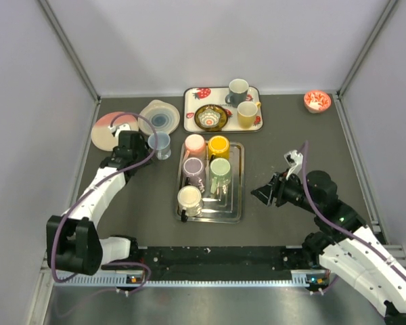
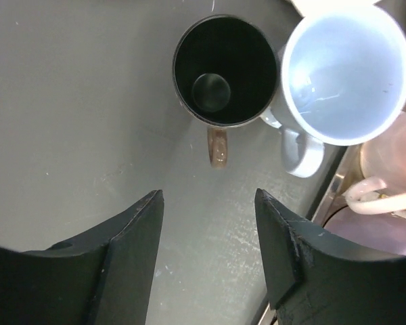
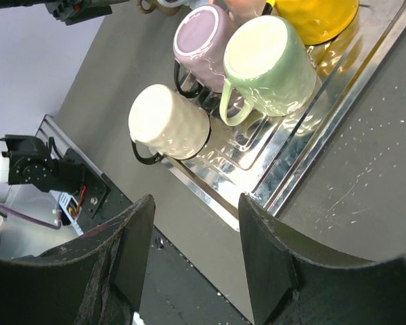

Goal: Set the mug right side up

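Note:
A black mug (image 2: 224,71) stands upright on the dark table, its mouth up and its handle toward my left gripper (image 2: 208,196). That gripper is open, a little short of the handle, with nothing between its fingers. A pale blue mug (image 2: 345,71) stands upright right beside the black one, also seen from above as the pale blue mug (image 1: 160,143) next to my left gripper (image 1: 139,145). On the metal tray (image 1: 238,183) several mugs stand upside down: cream (image 3: 168,122), green (image 3: 267,64), purple (image 3: 203,37), yellow (image 3: 318,17). My right gripper (image 3: 196,200) hovers open to the tray's right, the right gripper (image 1: 260,193) empty.
A patterned tray (image 1: 191,115) at the back holds a grey mug (image 1: 237,89), a yellow mug (image 1: 247,113) and a dark bowl (image 1: 210,117). Two plates (image 1: 160,116) lie at the back left. A small red bowl (image 1: 317,101) sits at the back right.

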Tool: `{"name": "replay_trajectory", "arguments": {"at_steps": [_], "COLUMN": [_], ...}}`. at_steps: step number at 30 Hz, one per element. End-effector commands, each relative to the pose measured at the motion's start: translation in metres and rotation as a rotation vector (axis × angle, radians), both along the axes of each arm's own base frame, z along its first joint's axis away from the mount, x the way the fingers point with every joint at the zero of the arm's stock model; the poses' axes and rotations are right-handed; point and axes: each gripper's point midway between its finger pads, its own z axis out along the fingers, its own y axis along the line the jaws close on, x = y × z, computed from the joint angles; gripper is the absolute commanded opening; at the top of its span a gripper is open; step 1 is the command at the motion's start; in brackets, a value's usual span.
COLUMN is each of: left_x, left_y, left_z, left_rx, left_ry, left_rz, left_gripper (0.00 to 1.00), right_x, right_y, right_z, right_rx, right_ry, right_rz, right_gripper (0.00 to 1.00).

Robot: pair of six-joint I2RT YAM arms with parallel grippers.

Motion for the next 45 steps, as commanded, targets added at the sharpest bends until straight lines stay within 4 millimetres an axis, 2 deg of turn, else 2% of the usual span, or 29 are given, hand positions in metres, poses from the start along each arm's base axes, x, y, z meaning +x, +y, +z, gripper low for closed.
{"name": "replay_trajectory", "arguments": {"at_steps": [1,4,13,20,29,32,39,43,45], "left_x": [0.018,0.022,0.038,0.052,0.058,0.060,0.062,0.061,0.060], "left_y": [0.000,0.001,0.008,0.010,0.011,0.011,0.013,0.013,0.013], "left_z": [-0.004,-0.013,-0.021,-0.021,-0.021,-0.023,-0.026,-0.027,-0.024], "left_rx": [-0.028,-0.026,-0.007,0.010,0.019,0.028,0.031,0.032,0.031], "left_ry": [-0.024,-0.007,0.006,0.009,0.007,0.013,0.022,0.024,0.018], "left_rz": [0.017,0.026,0.067,0.074,0.066,0.063,0.061,0.059,0.054], "left_gripper": [0.61,0.59,0.52,0.49,0.49,0.46,0.33,0.19,0.15], "right_x": [0.003,0.004,0.005,0.004,0.004,0.002,0.001,0.001,0.001], "right_y": [0.006,0.007,0.009,0.009,0.010,0.011,0.011,0.011,0.011], "right_z": [0.009,0.008,0.001,-0.006,-0.013,-0.016,-0.018,-0.018,-0.018], "right_rx": [0.015,0.015,0.008,0.003,0.001,0.002,0.003,0.006,0.005], "right_ry": [-0.052,-0.051,-0.042,-0.030,-0.022,-0.010,-0.005,-0.006,-0.005], "right_rz": [0.022,0.024,0.032,0.035,0.042,0.051,0.053,0.051,0.052], "right_gripper": [0.53,0.53,0.53,0.53,0.53,0.52,0.52,0.52,0.52]}}
